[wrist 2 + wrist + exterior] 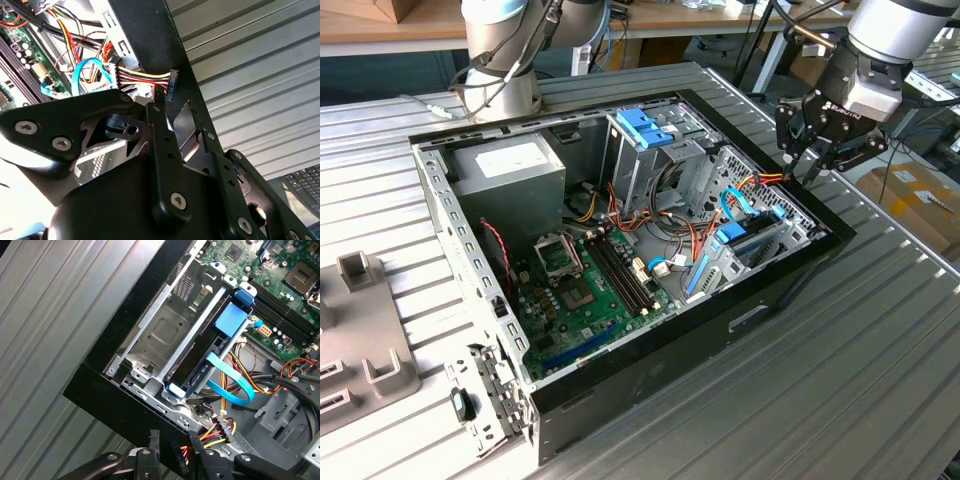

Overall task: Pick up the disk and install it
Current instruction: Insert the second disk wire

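legible text: "ROBOTIQ" on the gripper; pale label on the grey box (pixel 510 168), print unreadable

1. The arm (pixel 895 30) reaches in from the exterior view's upper right, its silver-and-grey wrist angled downward.
2. The black pincer (pixel 807 165) points down and toward the exterior view's left.
3. In the second wrist view, the pincer's fingers (pixel 160 125) stand slightly apart, with a narrow gap between the tips.
4. Nothing is gripped between them.
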You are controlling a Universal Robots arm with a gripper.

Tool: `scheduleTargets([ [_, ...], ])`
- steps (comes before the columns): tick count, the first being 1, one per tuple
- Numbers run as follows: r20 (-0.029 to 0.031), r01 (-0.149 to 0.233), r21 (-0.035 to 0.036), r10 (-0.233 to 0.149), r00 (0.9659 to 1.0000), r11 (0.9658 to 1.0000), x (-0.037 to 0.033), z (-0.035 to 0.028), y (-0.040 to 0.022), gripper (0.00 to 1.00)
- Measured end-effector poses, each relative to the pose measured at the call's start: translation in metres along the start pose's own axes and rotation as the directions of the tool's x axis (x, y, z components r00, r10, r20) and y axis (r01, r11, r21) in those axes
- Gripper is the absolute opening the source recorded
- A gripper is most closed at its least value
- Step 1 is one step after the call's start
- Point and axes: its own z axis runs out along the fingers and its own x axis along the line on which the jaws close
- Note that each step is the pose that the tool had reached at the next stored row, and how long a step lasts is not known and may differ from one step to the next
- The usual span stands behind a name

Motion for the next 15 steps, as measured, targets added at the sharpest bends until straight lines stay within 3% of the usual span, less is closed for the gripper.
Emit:
scheduleTargets([
  [5,0.0031,0.075,0.002,-0.075,0.9972,0.9972,0.0,0.0001,0.0,0.36],
  [12,0.0034,0.082,0.0023,-0.082,0.9966,0.9966,-0.0023,0.0002,-0.0026,0.36],
  [15,0.0043,0.105,0.0029,-0.105,0.9944,0.9944,-0.0015,0.0007,-0.0042,0.36],
])
